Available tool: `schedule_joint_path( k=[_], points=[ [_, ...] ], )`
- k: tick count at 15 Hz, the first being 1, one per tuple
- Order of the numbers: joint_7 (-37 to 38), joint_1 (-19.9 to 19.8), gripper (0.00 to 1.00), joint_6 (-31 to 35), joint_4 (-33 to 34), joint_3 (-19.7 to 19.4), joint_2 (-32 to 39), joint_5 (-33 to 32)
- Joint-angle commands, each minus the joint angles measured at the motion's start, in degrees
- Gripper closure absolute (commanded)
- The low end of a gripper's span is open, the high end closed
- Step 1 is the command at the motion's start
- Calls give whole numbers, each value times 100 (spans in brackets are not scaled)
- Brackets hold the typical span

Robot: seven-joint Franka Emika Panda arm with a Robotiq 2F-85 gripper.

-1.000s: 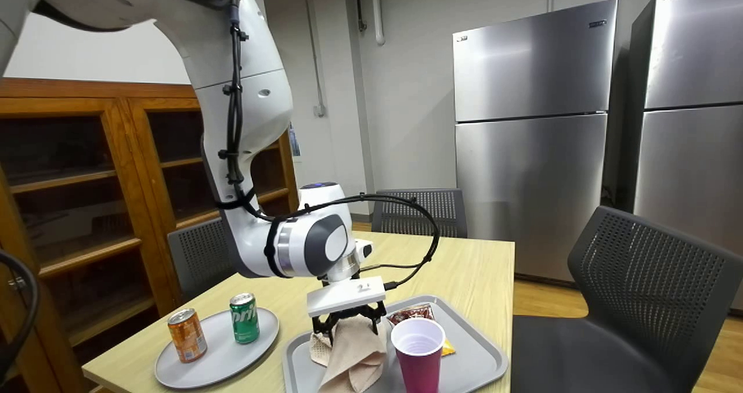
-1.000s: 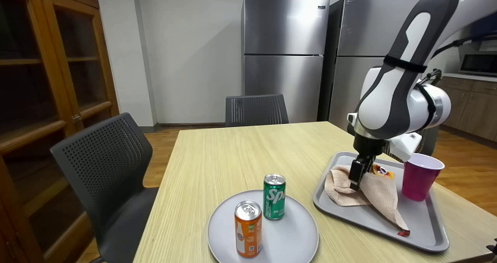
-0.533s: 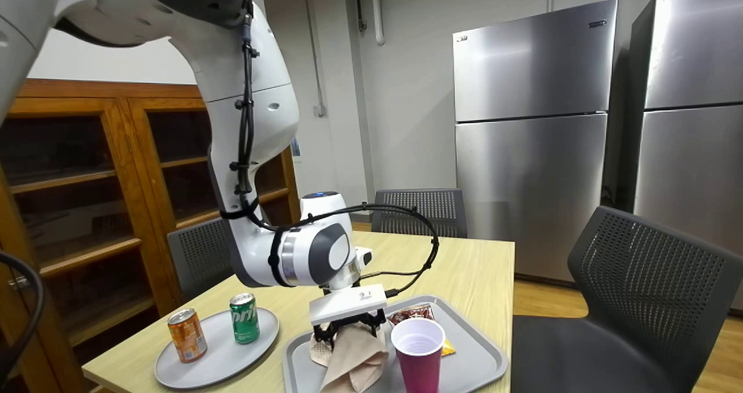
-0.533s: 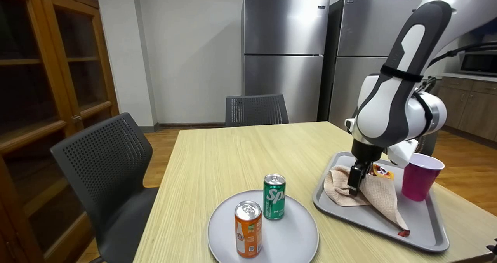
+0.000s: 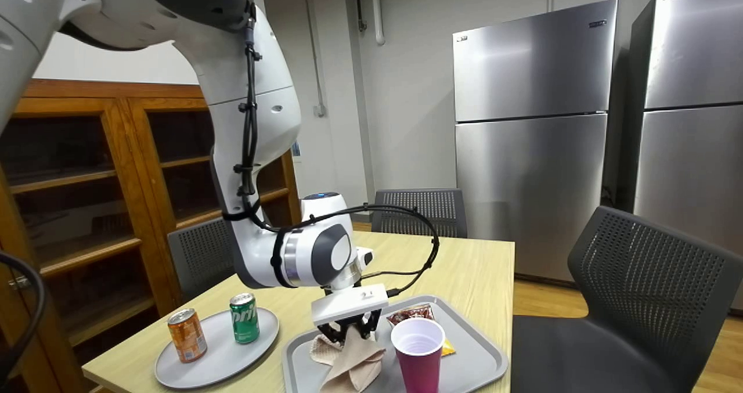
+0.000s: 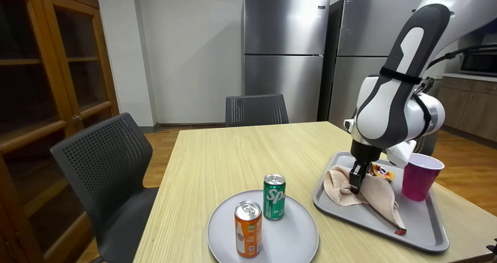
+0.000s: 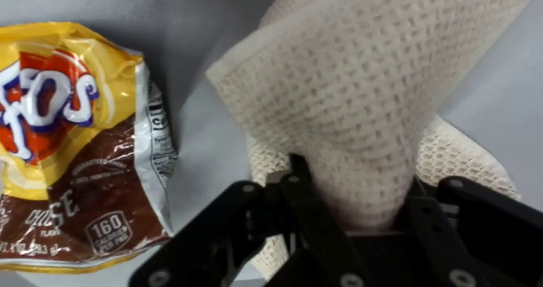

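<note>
A beige waffle-weave cloth (image 7: 360,75) lies crumpled on a grey tray (image 6: 419,232). My gripper (image 7: 358,174) points down into it, with a fold bunched up between the two black fingers (image 7: 303,181) and pressed against both. In both exterior views the gripper (image 5: 351,334) stands low over the tray, and the rest of the cloth (image 6: 378,199) still spreads on the tray surface. A small red piece (image 6: 400,231) shows at the cloth's near corner. Beside the gripper lies a yellow and brown snack bag (image 7: 85,151).
A magenta cup (image 6: 421,177) stands upright on the tray, close to the arm. On a round grey plate (image 6: 295,239) stand a green can (image 6: 274,197) and an orange can (image 6: 248,230). Dark chairs (image 5: 650,288) surround the wooden table (image 6: 233,158).
My gripper has lowered slightly into the cloth, and its fingers have drawn together, gathering a fold between them. The cloth's near corner has shifted a little. Plate, cans and cup have stayed put.
</note>
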Motion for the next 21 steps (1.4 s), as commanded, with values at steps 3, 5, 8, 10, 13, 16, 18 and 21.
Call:
schedule_joint_path(
  k=[3, 5, 8, 10, 13, 16, 18, 21],
  points=[
    [111, -203, 100, 40, -38, 128, -80, -182],
    [105, -240, 97, -9, -118, 166, -217, -170],
    [89, -294, 97, -126, -246, 243, -474, -153],
    [68, -338, 97, -192, -323, 311, -649, -132],
    [18, -429, 97, -290, -429, 468, -943, -75],
    [-66, -559, 97, -452, -489, 686, -1245, 17],
    [-126, -627, 97, -566, -468, 835, -1410, 109],
    [-216, -667, 97, -741, -352, 1025, -1588, 286]
  ],
)
